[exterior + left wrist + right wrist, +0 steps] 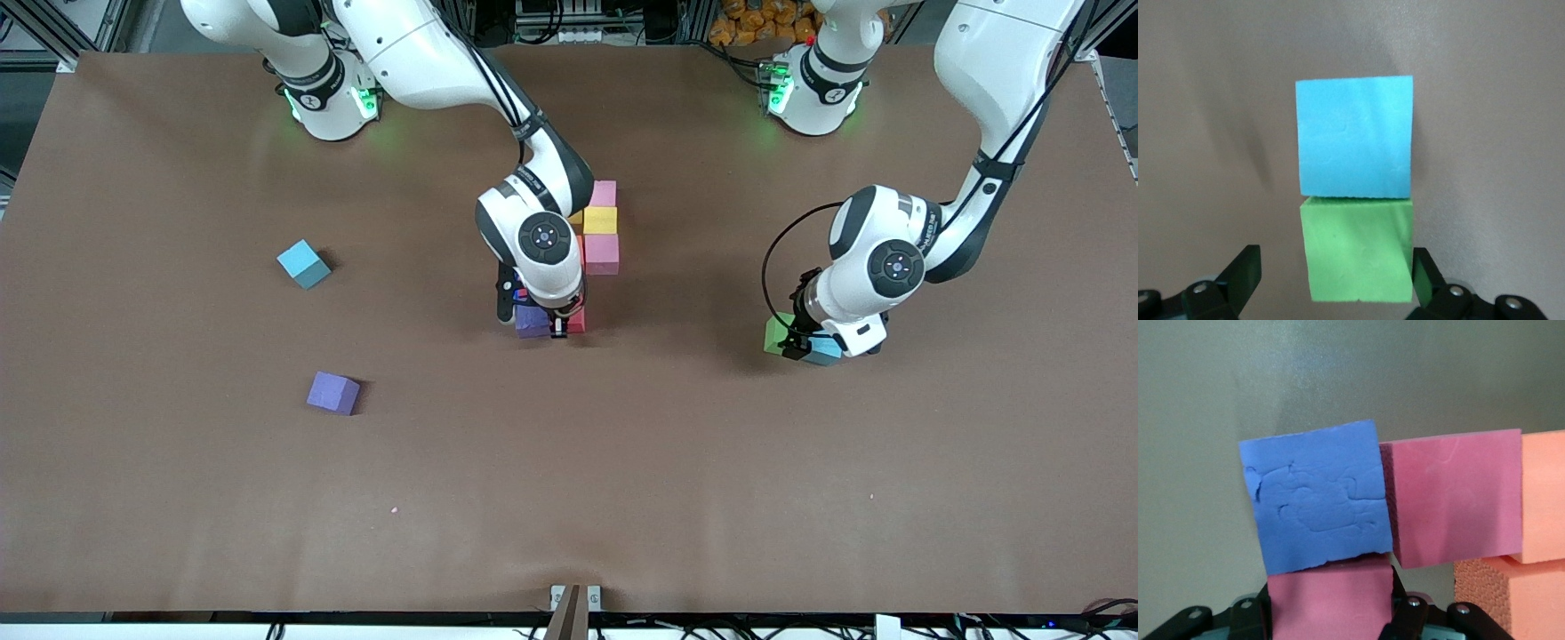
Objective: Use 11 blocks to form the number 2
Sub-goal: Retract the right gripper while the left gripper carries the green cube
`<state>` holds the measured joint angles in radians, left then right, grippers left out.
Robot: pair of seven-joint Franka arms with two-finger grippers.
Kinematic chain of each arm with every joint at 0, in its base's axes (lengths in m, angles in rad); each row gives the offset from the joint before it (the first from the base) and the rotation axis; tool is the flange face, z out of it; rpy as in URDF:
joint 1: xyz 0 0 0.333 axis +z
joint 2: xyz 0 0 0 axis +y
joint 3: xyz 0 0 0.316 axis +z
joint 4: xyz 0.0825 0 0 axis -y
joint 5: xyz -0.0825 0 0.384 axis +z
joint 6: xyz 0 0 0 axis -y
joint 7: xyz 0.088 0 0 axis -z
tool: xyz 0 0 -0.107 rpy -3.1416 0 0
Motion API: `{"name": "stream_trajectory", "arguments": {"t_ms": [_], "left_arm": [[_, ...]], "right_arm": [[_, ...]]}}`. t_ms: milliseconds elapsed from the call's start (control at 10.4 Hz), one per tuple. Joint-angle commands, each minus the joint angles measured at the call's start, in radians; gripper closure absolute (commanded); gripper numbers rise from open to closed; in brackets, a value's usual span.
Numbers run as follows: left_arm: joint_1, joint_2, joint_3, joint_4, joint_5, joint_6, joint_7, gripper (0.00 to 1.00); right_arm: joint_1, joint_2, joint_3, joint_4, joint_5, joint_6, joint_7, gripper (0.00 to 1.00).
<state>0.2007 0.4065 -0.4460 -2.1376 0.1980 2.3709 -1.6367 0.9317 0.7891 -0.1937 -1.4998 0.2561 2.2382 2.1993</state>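
Right arm (533, 240) hiding most of the number 2 (603, 233), green block (1358, 250) clear of left wrist view's edge

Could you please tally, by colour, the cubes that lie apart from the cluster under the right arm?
Light-blue cubes: 2
Green cube: 1
Purple cube: 1
Total: 4

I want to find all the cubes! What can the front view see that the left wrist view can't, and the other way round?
Only the front view: a lone purple foam cube, a lone light-blue foam cube, and the right pincer releasing a red foam cube at the half-built number. Only the left wrist view: the left pincer standing open around the green foam cube. Both: that green cube touching a second light-blue foam cube, on the brown table.
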Motion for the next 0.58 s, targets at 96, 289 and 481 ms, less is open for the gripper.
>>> {"name": "stream_trajectory", "arguments": {"t_ms": [96,289,481], "left_arm": [[0.002,0.041,-0.002,-0.001,0.127,0.03,-0.11,0.0],[0.0,0.052,-0.003,0.011,0.13,0.03,-0.118,0.0],[-0.007,0.069,-0.003,0.027,0.133,0.03,-0.117,0.23]], "right_arm": [[-0.014,0.021,0.008,0.029,-0.009,-0.015,0.017,0.0],[-0.014,0.016,0.007,0.029,-0.009,-0.018,0.014,0.0],[-0.016,0.015,0.005,0.07,-0.008,-0.09,0.01,0.0]]}}
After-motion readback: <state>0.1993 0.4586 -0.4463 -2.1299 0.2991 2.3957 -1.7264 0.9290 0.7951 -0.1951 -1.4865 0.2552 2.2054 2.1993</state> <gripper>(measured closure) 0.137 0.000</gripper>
